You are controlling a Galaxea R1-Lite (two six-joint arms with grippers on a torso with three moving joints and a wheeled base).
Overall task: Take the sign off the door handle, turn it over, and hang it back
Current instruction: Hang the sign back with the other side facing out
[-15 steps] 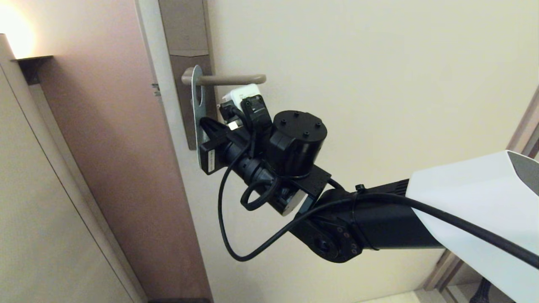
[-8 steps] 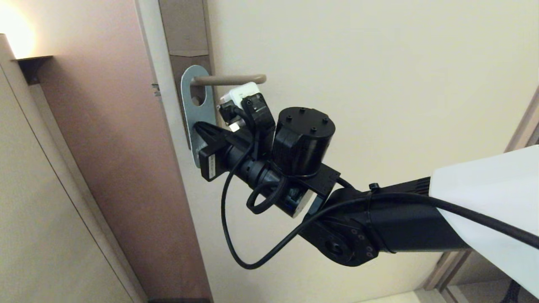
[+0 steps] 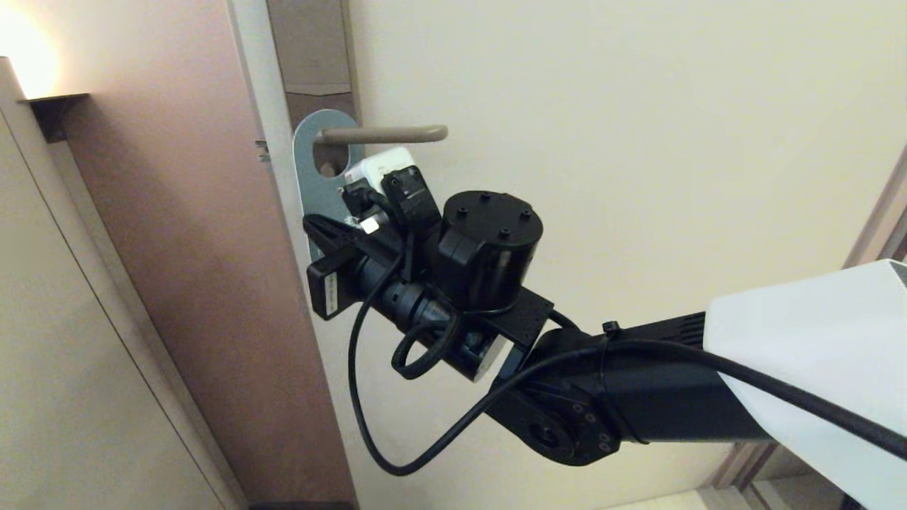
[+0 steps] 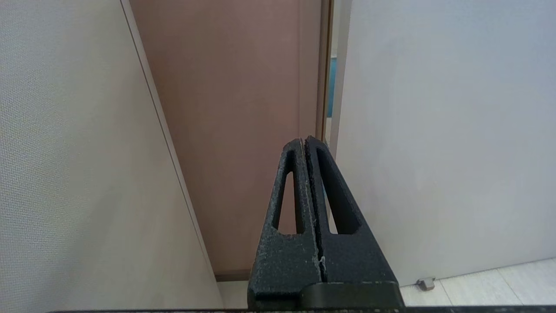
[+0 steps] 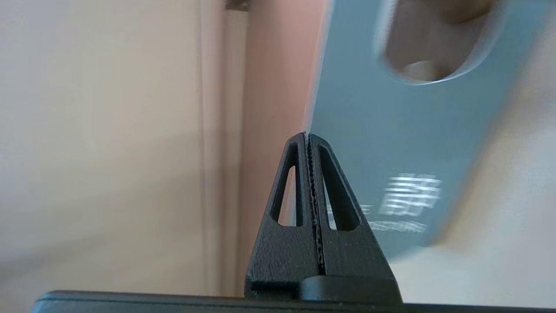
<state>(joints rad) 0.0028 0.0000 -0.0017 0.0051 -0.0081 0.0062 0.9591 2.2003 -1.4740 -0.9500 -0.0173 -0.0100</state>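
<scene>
The sign (image 3: 310, 164) hangs on the door handle (image 3: 397, 133), the lever passing through its oval hole. Its blue face shows, turned partly towards me. My right gripper (image 3: 317, 228) is shut on the sign's lower edge, just below the handle's root. In the right wrist view the blue face (image 5: 382, 130) with white lettering runs out from the closed fingertips of the gripper (image 5: 307, 137). My left gripper (image 4: 304, 141) is shut and empty, low down, pointing at the gap beside the door; it is out of the head view.
The tall backplate (image 3: 312, 42) sits at the edge of the cream door (image 3: 602, 142). A brown panel (image 3: 177, 212) and a beige wall (image 3: 64, 354) stand to the left. The right arm's cable (image 3: 361, 397) loops below the wrist.
The sign has swung from edge-on to showing its blue face, staying on the handle. My right gripper has moved left with it.
</scene>
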